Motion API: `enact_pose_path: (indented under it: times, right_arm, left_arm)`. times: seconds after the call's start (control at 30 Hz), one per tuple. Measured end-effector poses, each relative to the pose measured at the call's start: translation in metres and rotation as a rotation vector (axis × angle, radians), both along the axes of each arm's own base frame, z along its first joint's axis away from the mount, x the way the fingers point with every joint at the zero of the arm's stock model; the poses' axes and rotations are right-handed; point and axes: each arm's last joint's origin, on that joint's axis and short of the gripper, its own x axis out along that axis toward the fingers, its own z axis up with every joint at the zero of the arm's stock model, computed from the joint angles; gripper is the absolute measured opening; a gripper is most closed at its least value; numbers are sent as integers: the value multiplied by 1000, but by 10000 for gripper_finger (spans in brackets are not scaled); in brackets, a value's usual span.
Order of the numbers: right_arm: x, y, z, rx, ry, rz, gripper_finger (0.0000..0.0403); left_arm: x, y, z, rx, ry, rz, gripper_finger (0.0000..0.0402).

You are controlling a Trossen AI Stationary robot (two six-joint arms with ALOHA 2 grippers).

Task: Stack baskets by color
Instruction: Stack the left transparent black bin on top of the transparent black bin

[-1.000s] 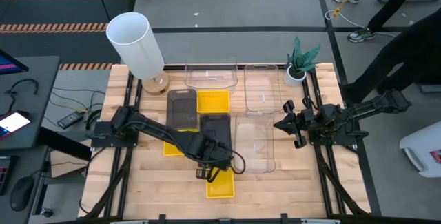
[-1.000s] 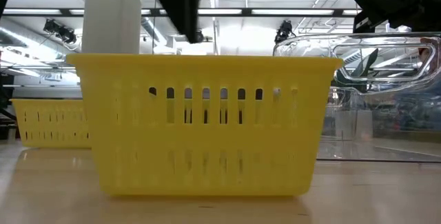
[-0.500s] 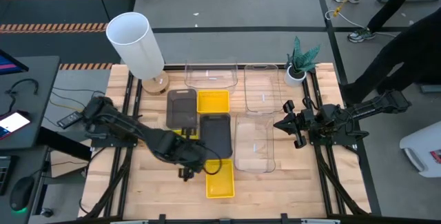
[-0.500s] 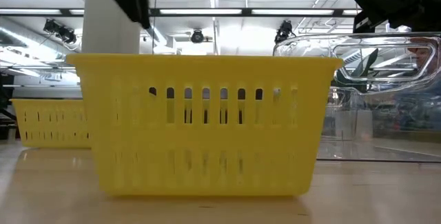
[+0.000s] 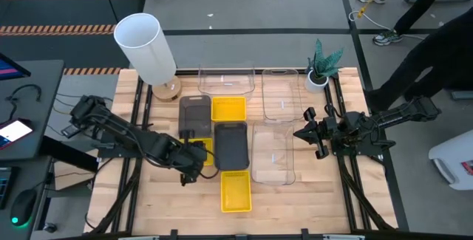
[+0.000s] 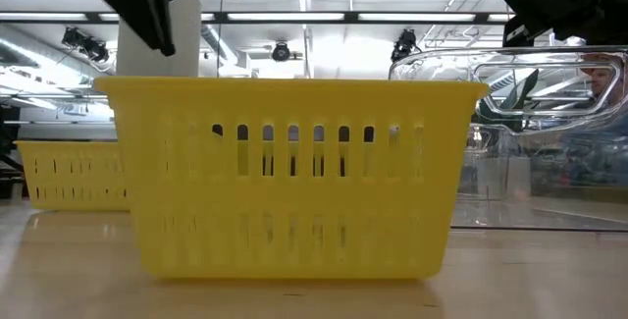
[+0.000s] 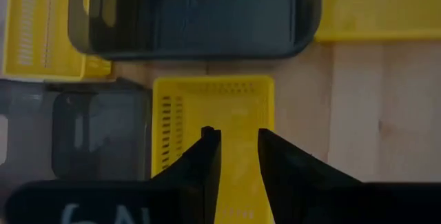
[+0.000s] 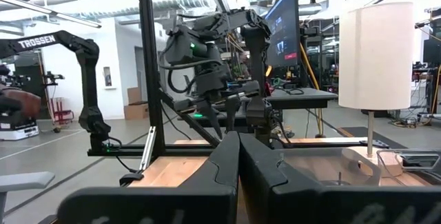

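**Left gripper hangs over a yellow basket, right arm waits at the side**

Centre table, and here are the baskets. Three yellow: one alone at the near edge, one toward the back, and one at the left, partly hidden under the left gripper. Two dark grey in plain sight: one beside that back yellow, one in the middle; the left wrist view catches both next to the left-hand yellow basket. Three clear baskets: one at the back, one beside it, one in front of that.

The left gripper hovers above the left-hand yellow basket, fingers a narrow gap apart and nothing between them. The right gripper sits at the table's right side near the clear baskets, fingers pressed together, empty.

All of it rests on a light wooden tabletop. At the back-left corner stands a tall white cylinder, at the back-right a small potted plant. Around the table, grey floor; a desk at the left, and a person's legs and shoes at the top right.
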Motion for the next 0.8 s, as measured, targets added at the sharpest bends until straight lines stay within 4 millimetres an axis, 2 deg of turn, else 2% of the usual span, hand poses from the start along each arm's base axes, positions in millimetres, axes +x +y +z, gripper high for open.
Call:
enact_pose_path:
  times: [0.53,0.8]
  right_arm:
    - [0,0,0,0,0,0,16]
    - [0,0,0,0,0,0,16]
  left_arm:
    - [-44,24,-25,-43,-56,71,84]
    - [-46,35,-26,-33,-58,101,80]
